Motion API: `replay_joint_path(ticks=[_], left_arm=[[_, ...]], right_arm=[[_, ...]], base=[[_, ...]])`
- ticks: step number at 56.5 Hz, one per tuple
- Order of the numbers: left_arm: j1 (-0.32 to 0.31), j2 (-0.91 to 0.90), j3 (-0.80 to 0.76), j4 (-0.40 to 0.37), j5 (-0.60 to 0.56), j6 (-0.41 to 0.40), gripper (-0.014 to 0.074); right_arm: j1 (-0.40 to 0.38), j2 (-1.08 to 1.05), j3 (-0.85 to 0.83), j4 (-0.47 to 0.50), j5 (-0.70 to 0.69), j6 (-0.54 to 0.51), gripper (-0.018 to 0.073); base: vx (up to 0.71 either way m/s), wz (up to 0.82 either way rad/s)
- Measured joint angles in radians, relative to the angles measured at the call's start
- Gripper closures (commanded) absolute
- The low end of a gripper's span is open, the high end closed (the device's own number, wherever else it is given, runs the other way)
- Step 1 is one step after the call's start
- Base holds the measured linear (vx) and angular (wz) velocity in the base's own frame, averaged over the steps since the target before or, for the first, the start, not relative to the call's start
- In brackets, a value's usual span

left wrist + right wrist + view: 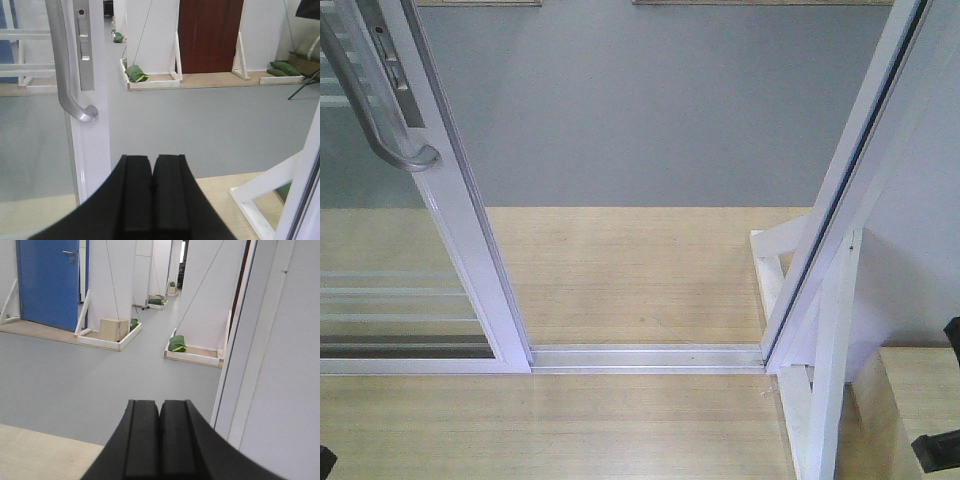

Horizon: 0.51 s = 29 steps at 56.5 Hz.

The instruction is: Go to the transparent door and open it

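The transparent door [400, 290] stands at the left, slid aside, so the doorway between its white stile [470, 230] and the right jamb [850, 190] stands open. Its curved silver handle [380, 115] is at the upper left. In the left wrist view the handle [67, 75] and lock plate [84, 45] are up and left of my left gripper [152, 162], which is shut and empty. My right gripper [159, 407] is shut and empty, left of the right jamb [240, 340]. Neither gripper touches the door.
A metal floor track [650, 355] crosses the threshold on the wooden platform [620, 270]. A slanted white wooden support frame [820, 380] stands at the right. Beyond is grey floor [650, 110] with white panels, green sandbags [136, 73], a brown door [210, 35] and a blue door [50, 280].
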State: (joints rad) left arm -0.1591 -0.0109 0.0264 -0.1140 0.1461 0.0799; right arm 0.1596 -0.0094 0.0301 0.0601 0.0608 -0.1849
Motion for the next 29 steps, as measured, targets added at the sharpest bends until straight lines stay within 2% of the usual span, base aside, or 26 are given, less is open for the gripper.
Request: replay_joint_path(ticks=[29], left_arm=[[0.000, 0.000, 0.000, 0.000, 0.000, 0.000, 0.0596]], right_arm=[[0.000, 0.000, 0.000, 0.000, 0.001, 0.000, 0.0565]], base=[[0.00, 0.00]])
